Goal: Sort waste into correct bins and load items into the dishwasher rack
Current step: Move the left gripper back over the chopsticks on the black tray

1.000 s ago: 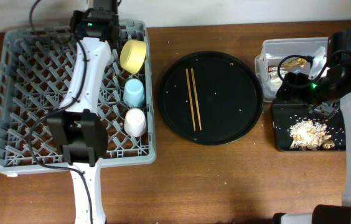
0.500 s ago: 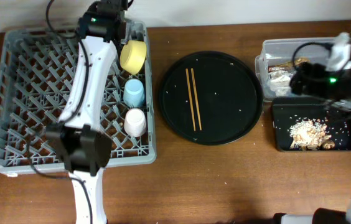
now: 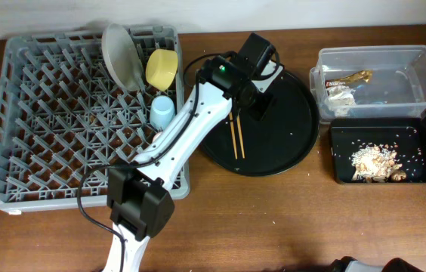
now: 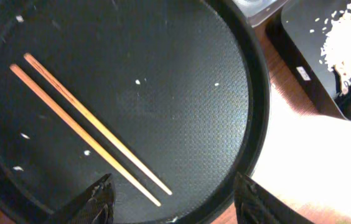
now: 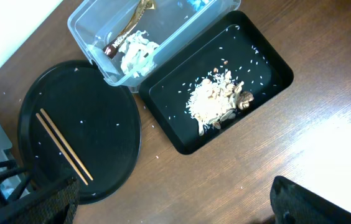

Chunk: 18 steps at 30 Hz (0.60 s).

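The left gripper (image 4: 172, 183) hangs over the round black tray (image 3: 288, 128) with its two dark fingers about half open and nothing between them. Below it lie the chopsticks (image 4: 94, 121), two thin, straight brown sticks set side by side and parallel on the tray's finely woven-looking black surface, with a few pale crumbs scattered around them. From overhead their long axis runs from the far edge of the tabletop (image 3: 273, 219) toward the near edge, and the arm hides their far ends. In the wrist view their closer ends lie between the fingertips, nearer one finger than the other, and they are not gripped.

The grey lattice rack (image 3: 47, 113) takes up the left side of the wooden tabletop. Along its right side a pale plate (image 3: 121, 57) stands on edge, with a yellow bowl (image 3: 162, 68) and a blue cup (image 3: 162, 113) beside it.

The right gripper (image 5: 175, 199) sits out by the right edge, wide open and empty. In the far right corner the clear tub (image 3: 417, 57) holds crumpled white napkins (image 3: 340, 92) and a shiny gold wrapper (image 3: 356, 75). Just nearer, the black rectangular tray (image 3: 417, 174) holds a heap of beige food scraps (image 3: 371, 160).
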Each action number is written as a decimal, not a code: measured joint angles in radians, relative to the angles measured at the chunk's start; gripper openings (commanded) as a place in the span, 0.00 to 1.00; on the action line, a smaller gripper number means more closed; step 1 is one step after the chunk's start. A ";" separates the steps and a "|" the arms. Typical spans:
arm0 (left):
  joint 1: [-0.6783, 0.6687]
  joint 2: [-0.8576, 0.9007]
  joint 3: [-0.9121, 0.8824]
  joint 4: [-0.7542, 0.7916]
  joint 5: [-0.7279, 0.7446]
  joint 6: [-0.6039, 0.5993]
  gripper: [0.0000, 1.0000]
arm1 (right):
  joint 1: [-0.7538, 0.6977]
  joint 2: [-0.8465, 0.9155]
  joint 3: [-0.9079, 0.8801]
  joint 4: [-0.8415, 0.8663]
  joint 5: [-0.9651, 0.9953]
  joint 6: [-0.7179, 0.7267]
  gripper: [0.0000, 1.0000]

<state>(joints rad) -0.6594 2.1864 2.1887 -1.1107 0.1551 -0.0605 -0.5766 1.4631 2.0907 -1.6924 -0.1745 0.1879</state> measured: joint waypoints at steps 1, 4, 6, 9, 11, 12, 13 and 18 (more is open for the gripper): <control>0.001 0.000 -0.016 0.029 -0.026 -0.048 0.54 | 0.000 0.000 0.000 0.000 -0.001 0.000 0.99; 0.006 0.000 -0.073 0.104 -0.105 -0.147 0.54 | 0.000 0.000 0.000 0.000 -0.003 0.001 0.98; 0.006 0.000 -0.117 0.137 -0.155 -0.187 0.52 | 0.000 0.000 0.000 0.000 -0.003 0.001 0.99; 0.006 0.000 -0.139 0.176 -0.205 -0.220 0.49 | 0.000 0.000 0.000 0.000 -0.003 0.000 0.99; 0.007 0.000 -0.141 0.195 -0.227 -0.239 0.49 | 0.000 0.000 0.000 0.000 -0.003 0.000 0.98; 0.007 0.000 -0.141 0.199 -0.233 -0.243 0.49 | 0.000 0.000 0.000 0.000 -0.003 0.001 0.98; 0.007 0.000 -0.141 0.199 -0.235 -0.247 0.49 | 0.000 0.000 0.000 0.000 -0.003 0.000 0.98; 0.007 0.000 -0.141 0.199 -0.242 -0.248 0.50 | 0.000 0.000 0.000 0.000 -0.003 0.000 0.98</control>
<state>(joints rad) -0.6521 2.1864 2.0476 -0.9115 -0.0868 -0.3080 -0.5766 1.4631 2.0907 -1.6924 -0.1780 0.1883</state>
